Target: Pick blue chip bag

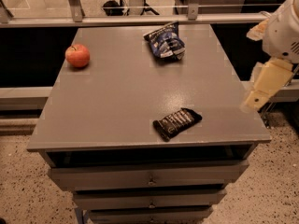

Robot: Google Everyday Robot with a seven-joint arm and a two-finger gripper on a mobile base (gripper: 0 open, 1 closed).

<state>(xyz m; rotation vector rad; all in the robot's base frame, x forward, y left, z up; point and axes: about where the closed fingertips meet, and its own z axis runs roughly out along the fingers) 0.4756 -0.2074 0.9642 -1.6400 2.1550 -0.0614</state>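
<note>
The blue chip bag (164, 42) lies puffy and wrinkled at the far middle-right of the grey table top (121, 97). It is dark blue with white and light-blue markings. My gripper (256, 101) hangs at the right edge of the view, on a white and pale-yellow arm (285, 29). It sits just over the table's right edge, well to the right of the bag and nearer to me. It holds nothing that I can see.
A red apple (77, 55) sits at the far left of the table. A flat black bar wrapper (177, 122) lies near the front edge. Drawers (149, 176) run below the top. A rail with posts (140, 18) stands behind the table.
</note>
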